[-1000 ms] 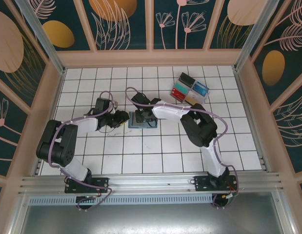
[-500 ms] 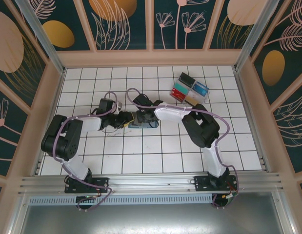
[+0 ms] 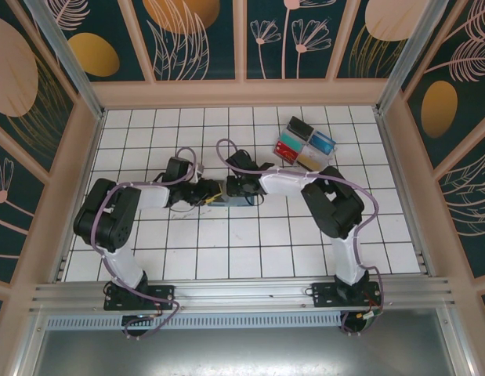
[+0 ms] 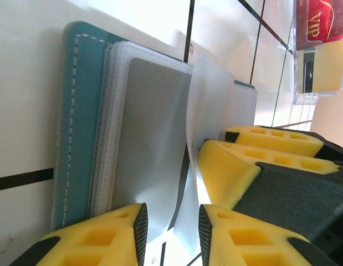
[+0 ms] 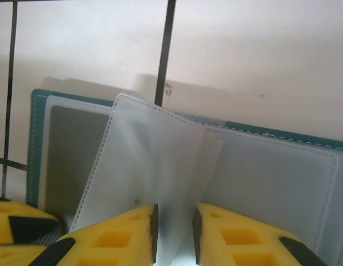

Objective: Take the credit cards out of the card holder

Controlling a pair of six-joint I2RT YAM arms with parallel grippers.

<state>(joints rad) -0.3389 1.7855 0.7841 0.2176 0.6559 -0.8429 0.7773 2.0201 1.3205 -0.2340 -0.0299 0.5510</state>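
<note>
white tiled bench [image 3: 266, 258]: both arms reach low, meeting; right claw [image 5: 174, 230] is part open at a clear sleeve [image 5: 154, 160] of the card holder [image 4: 66, 111]; left claw [image 4: 171, 219] opposite it, grip unclear.

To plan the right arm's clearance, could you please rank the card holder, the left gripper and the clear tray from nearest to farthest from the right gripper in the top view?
From the right gripper:
1. card holder, at its fingertips.
2. left gripper, just to its left.
3. clear tray, farther back and right.
</note>
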